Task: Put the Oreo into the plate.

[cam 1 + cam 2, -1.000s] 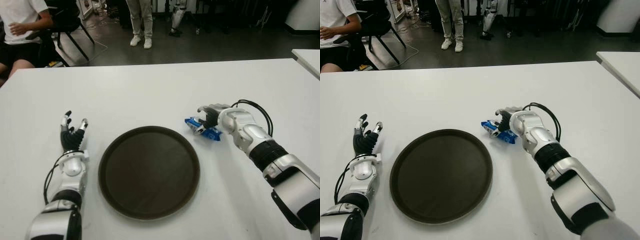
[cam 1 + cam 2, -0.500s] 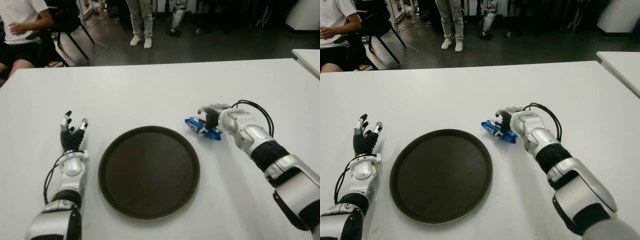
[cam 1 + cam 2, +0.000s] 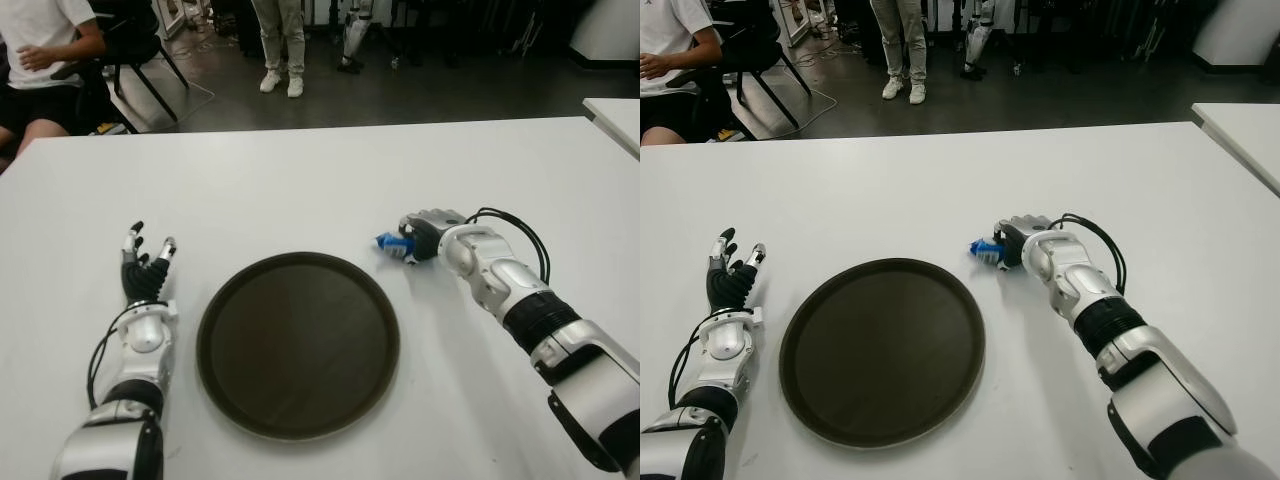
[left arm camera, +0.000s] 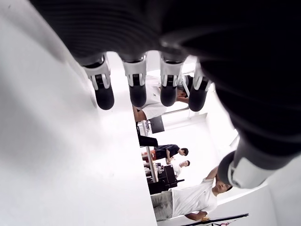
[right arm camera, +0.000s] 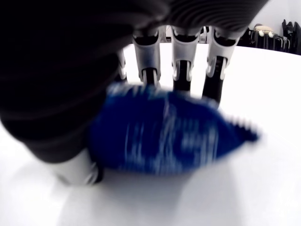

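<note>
The Oreo is a small blue packet on the white table, just past the upper right rim of the round dark plate. My right hand covers most of it, and only its left end shows in the eye views. In the right wrist view the packet sits between my curled fingers and the thumb. My left hand shows to the left of the plate, its fingers straight and holding nothing.
The white table extends far beyond the plate on all sides. A second white table shows at the far right. A seated person and a standing person's legs are beyond the far edge.
My right hand has turned over the Oreo packet and closed on it, so less of the blue wrapper shows now. The left hand and the plate have not moved.
</note>
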You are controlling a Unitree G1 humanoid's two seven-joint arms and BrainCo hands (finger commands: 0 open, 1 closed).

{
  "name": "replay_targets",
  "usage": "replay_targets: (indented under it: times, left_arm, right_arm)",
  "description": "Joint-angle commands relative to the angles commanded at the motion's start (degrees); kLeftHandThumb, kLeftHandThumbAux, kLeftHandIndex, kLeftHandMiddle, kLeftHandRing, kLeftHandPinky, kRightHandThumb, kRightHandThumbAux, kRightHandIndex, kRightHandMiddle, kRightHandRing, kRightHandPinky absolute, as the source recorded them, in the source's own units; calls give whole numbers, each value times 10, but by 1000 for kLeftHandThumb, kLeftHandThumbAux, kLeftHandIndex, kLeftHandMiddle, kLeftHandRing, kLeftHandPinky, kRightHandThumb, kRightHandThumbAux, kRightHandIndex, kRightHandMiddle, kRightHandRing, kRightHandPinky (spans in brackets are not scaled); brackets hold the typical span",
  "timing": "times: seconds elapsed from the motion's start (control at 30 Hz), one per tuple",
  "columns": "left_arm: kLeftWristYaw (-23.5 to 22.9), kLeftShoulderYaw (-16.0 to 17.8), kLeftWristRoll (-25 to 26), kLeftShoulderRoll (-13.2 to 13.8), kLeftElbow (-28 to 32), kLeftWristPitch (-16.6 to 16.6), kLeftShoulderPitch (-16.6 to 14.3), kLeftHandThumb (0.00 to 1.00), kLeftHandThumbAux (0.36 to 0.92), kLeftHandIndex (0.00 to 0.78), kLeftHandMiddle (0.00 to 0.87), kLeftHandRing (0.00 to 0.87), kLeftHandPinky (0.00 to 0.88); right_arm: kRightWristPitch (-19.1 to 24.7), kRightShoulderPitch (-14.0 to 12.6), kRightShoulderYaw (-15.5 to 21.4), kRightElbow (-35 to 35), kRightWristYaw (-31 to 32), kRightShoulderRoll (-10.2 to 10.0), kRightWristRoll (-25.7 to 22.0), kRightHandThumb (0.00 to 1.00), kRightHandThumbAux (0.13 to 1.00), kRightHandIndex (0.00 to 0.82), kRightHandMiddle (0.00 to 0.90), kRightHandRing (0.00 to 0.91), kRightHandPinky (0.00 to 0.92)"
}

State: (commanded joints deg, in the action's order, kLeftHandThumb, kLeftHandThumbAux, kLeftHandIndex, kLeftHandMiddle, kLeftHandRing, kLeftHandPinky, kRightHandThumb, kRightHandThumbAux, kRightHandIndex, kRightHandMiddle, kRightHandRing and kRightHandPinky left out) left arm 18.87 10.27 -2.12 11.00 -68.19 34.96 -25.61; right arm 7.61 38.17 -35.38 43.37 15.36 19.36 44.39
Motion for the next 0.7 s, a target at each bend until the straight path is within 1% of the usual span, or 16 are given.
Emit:
replay_targets:
  times: [0.23,0.37,0.7]
  left_arm:
    - [-2,3,3,-1,0,1,0,358,589,54,57,25,14]
    - [-2,2,3,-1,1,2,-1,348,582,50,51,19,12]
    - [-2,1,1,-1,2,3,1,347,593,46,44,10,0]
  right_arm:
    - [-1,-1,2,2,-8,-1,-1,689,737,414,210,203,199]
    - [-4,-2,4,2,-13,-1,-3,689,736,414,204,188,155]
    - [-8,-3,8,6,-24,-2,-3,690,733,415,189,167,128]
